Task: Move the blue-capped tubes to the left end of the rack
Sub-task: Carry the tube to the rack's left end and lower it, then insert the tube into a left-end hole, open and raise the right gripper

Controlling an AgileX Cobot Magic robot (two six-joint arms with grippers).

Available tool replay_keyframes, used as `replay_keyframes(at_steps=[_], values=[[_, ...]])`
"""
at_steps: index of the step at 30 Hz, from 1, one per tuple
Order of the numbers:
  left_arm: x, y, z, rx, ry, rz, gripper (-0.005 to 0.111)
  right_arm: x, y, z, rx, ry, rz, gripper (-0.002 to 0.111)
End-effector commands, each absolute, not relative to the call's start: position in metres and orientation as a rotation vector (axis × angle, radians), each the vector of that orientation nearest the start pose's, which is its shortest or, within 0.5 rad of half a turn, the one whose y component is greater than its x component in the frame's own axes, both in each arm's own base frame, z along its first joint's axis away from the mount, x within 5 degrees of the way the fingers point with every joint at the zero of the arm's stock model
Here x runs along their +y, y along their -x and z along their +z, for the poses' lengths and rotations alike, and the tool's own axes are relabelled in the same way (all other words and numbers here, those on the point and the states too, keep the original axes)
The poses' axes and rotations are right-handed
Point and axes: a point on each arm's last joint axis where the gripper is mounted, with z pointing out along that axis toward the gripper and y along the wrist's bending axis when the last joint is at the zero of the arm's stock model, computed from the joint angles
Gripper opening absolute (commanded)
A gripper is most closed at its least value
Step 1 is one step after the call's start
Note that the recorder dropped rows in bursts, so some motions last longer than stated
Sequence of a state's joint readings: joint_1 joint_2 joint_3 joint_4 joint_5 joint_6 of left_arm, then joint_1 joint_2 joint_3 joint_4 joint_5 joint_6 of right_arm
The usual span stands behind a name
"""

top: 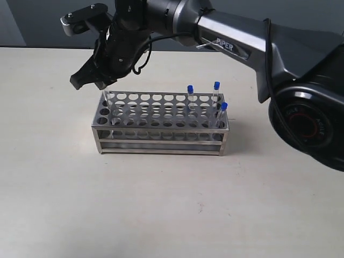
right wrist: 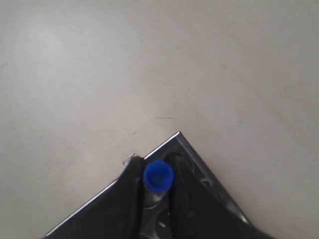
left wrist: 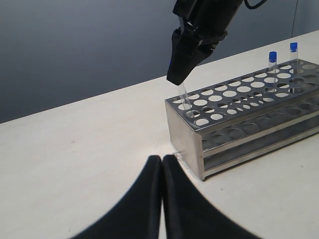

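Beige worktop (top: 54, 204) below a dark wall (left wrist: 75, 40): the steel rack (top: 161, 141) stands on the worktop's far half, its long side parallel to the front edge. Reaching across from the right, the right gripper (top: 92, 81) hangs over the rack's left end, pinching one blue-capped tube (right wrist: 158, 175), whose cap shows between the gripper's fingers. The clear lower end of this tube dips into a hole by the rack's far left corner. Three other blue-capped tubes stand at the rack's right end: a first tube (top: 190, 92) and a second tube (top: 216, 88) upright toward the far side, and a third tube (top: 223, 110) leaning near the front right corner. The left gripper (left wrist: 161, 162), over bare worktop and facing the rack's left end, has its fingers pressed together and holds nothing.
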State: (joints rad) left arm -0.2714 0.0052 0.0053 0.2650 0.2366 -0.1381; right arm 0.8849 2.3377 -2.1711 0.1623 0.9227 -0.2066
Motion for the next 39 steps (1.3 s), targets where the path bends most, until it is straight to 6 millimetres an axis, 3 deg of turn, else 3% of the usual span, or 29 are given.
replay_keyframes(at_steps=[1,11,18,25,34,39], values=[[-0.01,-0.055,0.193,1.683,-0.293,-0.073,0.001,0.404,-0.326,0.237,2.26,1.318,0.358,0.0],[-0.01,-0.055,0.193,1.683,-0.293,-0.073,0.001,0.404,-0.329,0.216,2.306,1.34,0.31,0.002],[-0.01,-0.055,0.193,1.683,-0.293,-0.073,0.001,0.403,-0.329,0.212,2.346,1.33,0.305,0.038],[-0.01,-0.055,0.193,1.683,-0.293,-0.073,0.001,0.399,-0.324,0.242,2.319,1.285,0.345,0.038],[-0.01,-0.055,0.193,1.683,-0.293,-0.073,0.001,0.395,-0.321,0.257,2.304,1.28,0.347,0.038],[-0.01,-0.055,0.193,1.683,-0.293,-0.073,0.001,0.378,-0.32,0.279,2.341,1.207,0.212,0.038]])
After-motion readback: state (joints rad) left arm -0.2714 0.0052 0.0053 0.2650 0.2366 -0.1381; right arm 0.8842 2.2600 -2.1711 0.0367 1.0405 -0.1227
